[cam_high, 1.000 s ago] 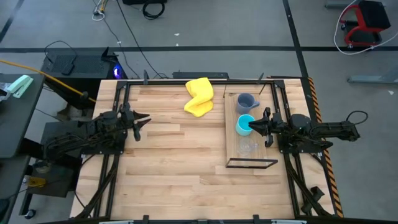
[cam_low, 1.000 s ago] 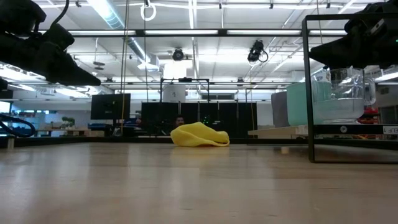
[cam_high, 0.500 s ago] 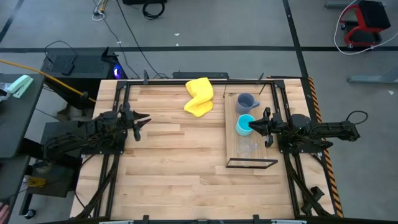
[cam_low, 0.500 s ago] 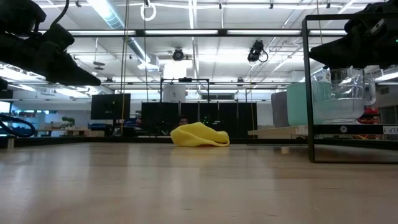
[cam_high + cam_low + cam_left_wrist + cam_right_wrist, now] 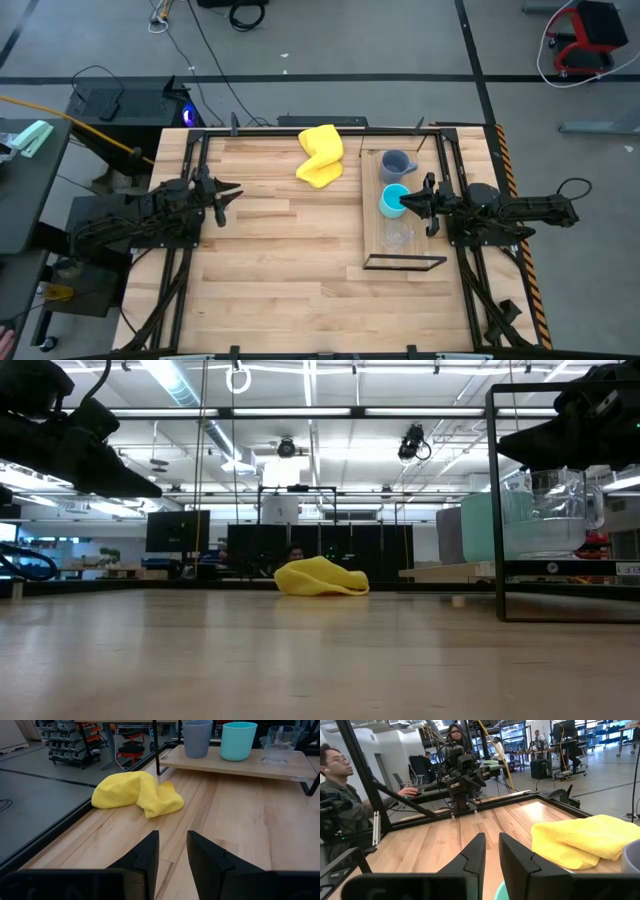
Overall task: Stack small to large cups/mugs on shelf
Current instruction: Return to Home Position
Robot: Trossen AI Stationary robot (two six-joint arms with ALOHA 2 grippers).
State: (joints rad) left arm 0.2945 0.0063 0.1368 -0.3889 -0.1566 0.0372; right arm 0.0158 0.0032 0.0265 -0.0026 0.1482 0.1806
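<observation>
Wooden plank table (image 5: 280, 260), seen from above, with one dark arm at each side.

Left arm (image 5: 130, 220): lies along the left edge of the table. The left gripper (image 5: 172, 835) points inward over bare planks, well apart from the shelf and its vessels. In the left wrist view its fingers (image 5: 142, 852) stand a narrow gap apart with nothing between them.

Right arm (image 5: 520, 212): reaches in from the right edge. The right gripper (image 5: 491, 837) hangs above the shelf, over the side of the middle mug. Its fingers (image 5: 517, 855) likewise show a narrow gap and hold nothing.

Shelf (image 5: 400, 255): a light-wood board on a thin black frame, on the right part of the table, raised off the planks.

Yellow cloth (image 5: 321, 156): crumpled on the table near the far edge, just beside the shelf's far end.

Vessels: three stand upright on the shelf in one row, side by side and not nested.
- Grey-blue mug (image 5: 396, 165): at the far end.
- Cyan mug (image 5: 390, 200): in the middle.
- Clear glass cup (image 5: 397, 236): toward the near end.
</observation>
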